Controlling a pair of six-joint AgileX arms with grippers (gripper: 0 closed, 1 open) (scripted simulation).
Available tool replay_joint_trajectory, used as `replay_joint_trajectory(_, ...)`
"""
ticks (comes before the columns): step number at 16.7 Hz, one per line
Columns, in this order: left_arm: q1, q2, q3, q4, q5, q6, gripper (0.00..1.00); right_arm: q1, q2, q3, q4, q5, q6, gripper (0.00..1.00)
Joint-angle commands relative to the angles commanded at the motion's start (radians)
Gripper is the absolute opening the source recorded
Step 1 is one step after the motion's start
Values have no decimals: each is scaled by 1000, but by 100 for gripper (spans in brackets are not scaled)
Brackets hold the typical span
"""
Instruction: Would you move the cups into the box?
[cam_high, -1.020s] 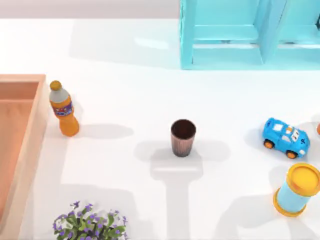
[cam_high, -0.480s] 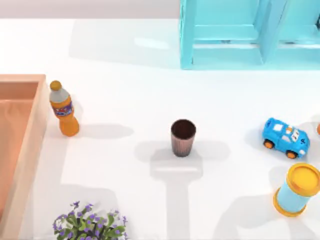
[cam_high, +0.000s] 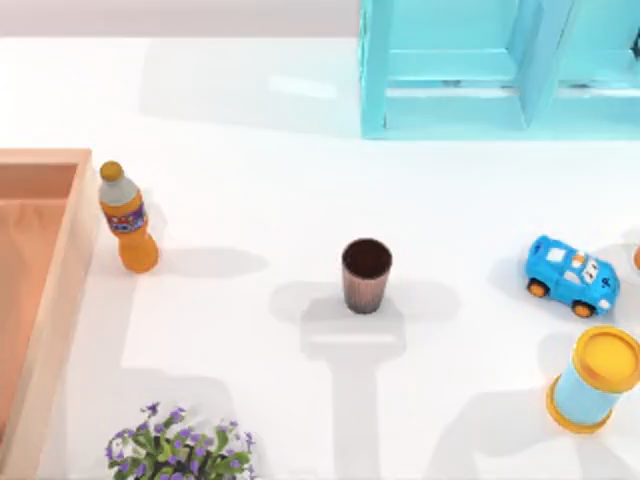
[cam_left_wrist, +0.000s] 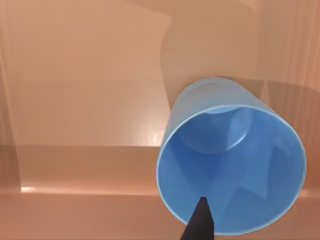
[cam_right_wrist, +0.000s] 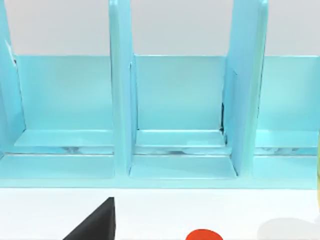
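Observation:
The light blue cup hangs mouth-up close over the box's orange-tan floor in the left wrist view. My left gripper is shut on its near rim, a dark tip reaching inside the mouth. The brown ribbed cup stands upright at the table's middle in the top view, with no gripper near it. The box lies at the left edge, its pale rim showing. My right gripper is parked and open, facing the turquoise shelf.
An orange bottle stands just right of the box. A flowering plant sits at the front left. A blue toy car and a blue cylinder with yellow lid are at the right. The turquoise shelf stands at the back right.
The shading inside the box shifts slightly. The brown cup and the other table objects have not moved.

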Motion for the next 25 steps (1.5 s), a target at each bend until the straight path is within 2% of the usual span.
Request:
replay_joint_trajectory(3,0,0,0,0,0,0,98,0,0,0,0,0,0,100)
replay_joint_trajectory(4,0,0,0,0,0,0,100,0,0,0,0,0,0,100)
replay_joint_trajectory(14,0,1,17,-17,0,-1,100,0,0,0,0,0,0,100)
replay_joint_trajectory(22,-5,4,349,-346,1,-6,100,0,0,0,0,0,0,100)
replay_joint_trajectory(25,-8,2,400,-397,0,-7,100,0,0,0,0,0,0,100)
